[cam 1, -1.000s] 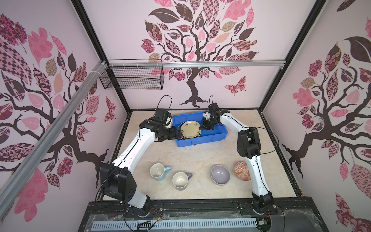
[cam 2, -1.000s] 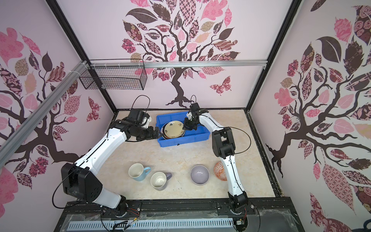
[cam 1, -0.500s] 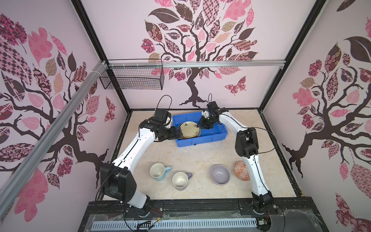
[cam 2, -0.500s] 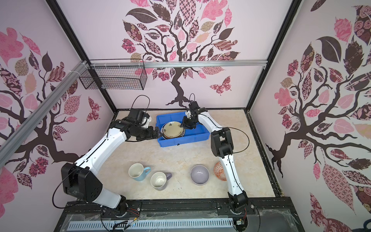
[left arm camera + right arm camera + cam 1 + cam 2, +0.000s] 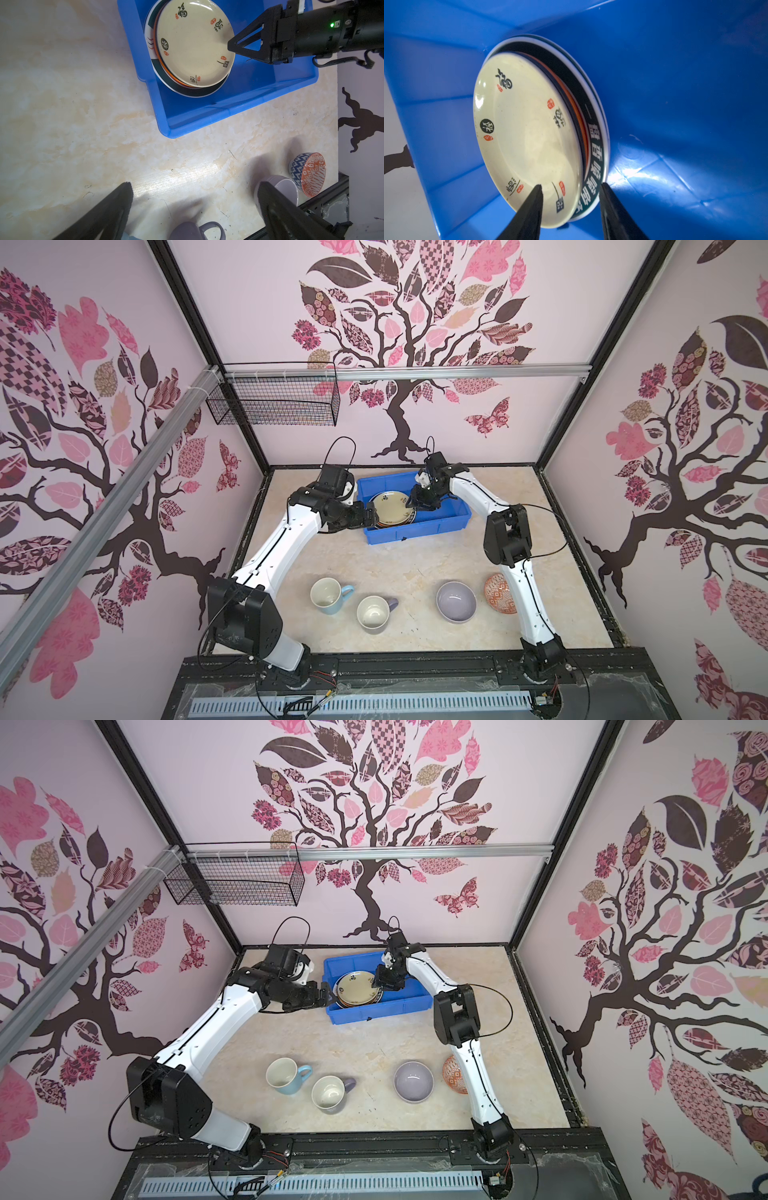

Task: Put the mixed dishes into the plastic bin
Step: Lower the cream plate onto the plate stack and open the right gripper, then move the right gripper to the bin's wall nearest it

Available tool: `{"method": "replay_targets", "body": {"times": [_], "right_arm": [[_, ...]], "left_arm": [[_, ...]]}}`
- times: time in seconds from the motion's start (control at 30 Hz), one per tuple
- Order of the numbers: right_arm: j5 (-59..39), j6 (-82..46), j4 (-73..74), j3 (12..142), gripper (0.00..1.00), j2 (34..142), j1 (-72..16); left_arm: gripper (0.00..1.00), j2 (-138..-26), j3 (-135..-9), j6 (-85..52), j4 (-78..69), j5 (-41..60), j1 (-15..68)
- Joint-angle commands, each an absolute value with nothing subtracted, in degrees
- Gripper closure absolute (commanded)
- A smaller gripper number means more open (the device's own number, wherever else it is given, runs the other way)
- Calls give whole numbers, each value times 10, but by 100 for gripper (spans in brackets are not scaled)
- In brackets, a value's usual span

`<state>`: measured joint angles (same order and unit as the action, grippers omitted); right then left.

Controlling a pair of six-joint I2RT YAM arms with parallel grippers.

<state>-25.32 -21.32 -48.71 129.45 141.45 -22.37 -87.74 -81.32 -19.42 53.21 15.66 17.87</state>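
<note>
Nearest the arm bases, four pieces sit on the marble table (image 5: 415,560), none in the bin. Light-blue mug (image 5: 328,595) and lavender mug (image 5: 374,614) are upright, just beside each other. Lavender bowl (image 5: 456,600) is upright. Patterned bowl (image 5: 498,593) is upright just beside it, partly hidden by the right arm. Farther back, the blue bin (image 5: 417,526) stands near the rear wall. Inside, toward its left end, is a stack of plates: cream plate (image 5: 392,508) on top, orange and dark-rimmed edges showing beneath; exact count not readable. The bin floor to the right of the stack is bare. Left gripper (image 5: 194,185) is spread wide, holding nothing, at the bin's left wall. Right gripper (image 5: 571,186) is inside the bin, jaws partly parted astride the stack's edge, one finger over the cream plate and one outside the dark rim. Gaps show on both sides, so I judge no grip. Tally: plates in; two mugs and two bowls to go. Wire basket (image 5: 274,400) hangs on the back rail.
</note>
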Motion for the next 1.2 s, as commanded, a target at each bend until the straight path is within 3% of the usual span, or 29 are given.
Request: {"method": "replay_targets", "body": {"times": [0.0,0.2,0.57,0.77,0.93,1.17], "right_arm": [[-232,-200,-498,1269,50,1316,-221],[-190,-191,-491,1159,49,1198,-211],[-103,-207,-438,810,50,928,-193],[-59,-226,-411,685,50,826,-185],[-52,-239,-365,654,46,825,-155],[-52,-216,-344,773,43,969,-133]], "left_arm": [[2,-868,-829,-191,525,176,177],[2,-852,-813,-197,516,188,197],[2,-825,-768,-207,523,183,252],[2,-813,-741,-215,528,193,263],[2,-808,-733,-219,540,174,272],[1,-827,-750,-214,572,105,271]]}}
